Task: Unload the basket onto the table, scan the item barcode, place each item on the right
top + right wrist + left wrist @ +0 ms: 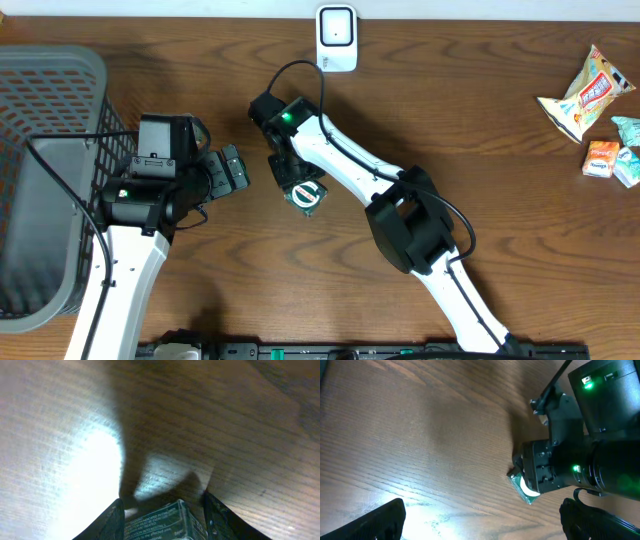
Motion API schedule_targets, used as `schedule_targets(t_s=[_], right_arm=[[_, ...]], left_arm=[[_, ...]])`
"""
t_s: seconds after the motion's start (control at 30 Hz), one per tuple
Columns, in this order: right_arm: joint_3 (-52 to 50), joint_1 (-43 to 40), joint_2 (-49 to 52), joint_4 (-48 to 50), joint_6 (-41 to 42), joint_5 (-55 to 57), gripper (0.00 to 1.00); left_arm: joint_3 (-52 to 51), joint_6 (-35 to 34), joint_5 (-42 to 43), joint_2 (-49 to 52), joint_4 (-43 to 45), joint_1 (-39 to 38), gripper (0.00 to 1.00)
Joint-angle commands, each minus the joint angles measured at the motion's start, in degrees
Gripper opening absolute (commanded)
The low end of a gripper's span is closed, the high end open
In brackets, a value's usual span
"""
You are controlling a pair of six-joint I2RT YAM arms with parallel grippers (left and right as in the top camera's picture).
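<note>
Two claws: right claw point(162, 507) clamps a dark green box point(306, 197), white print unreadable; left claw point(238, 168) spread wide.

I work at what looks like a mock shop checkout, set up on a lab bench. My table point(480, 120) is dark wood grain. A grey mesh basket point(40, 80) sits at its left end and a white scanner point(336, 38) stands at the far edge. A snack bag point(585, 95) and small packets point(610, 158) lie at the right end like goods. A black rail point(350, 351) runs along the near edge, as on a test rig.
</note>
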Motion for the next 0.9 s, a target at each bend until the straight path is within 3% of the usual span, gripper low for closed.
schedule_targets(t_s=[0.0, 0.4, 0.6, 0.63, 0.7, 0.87], right_arm=[[-0.1, 0.5, 1.1, -0.6, -10.0, -4.1, 0.44], [0.0, 0.5, -5.6, -1.1, -26.5, -4.3, 0.46], [0.0, 0.5, -5.7, -0.2, -22.9, -4.3, 0.52], [0.0, 0.5, -5.7, -0.2, -22.5, -4.3, 0.55], [0.0, 0.7, -5.7, -0.1, -22.5, -4.3, 0.72], [0.0, 0.9, -5.7, 0.4, -16.7, -4.2, 0.75]], left_arm=[[0.5, 0.2, -0.7, 0.1, -0.2, 0.3, 0.98], [0.5, 0.2, -0.8, 0.1, -0.2, 0.3, 0.98], [0.5, 0.2, -0.7, 0.1, -0.2, 0.3, 0.98], [0.5, 0.2, -0.7, 0.1, -0.2, 0.3, 0.98], [0.5, 0.2, -0.7, 0.1, -0.1, 0.3, 0.98], [0.5, 0.2, -0.8, 0.1, -0.1, 0.3, 0.98]])
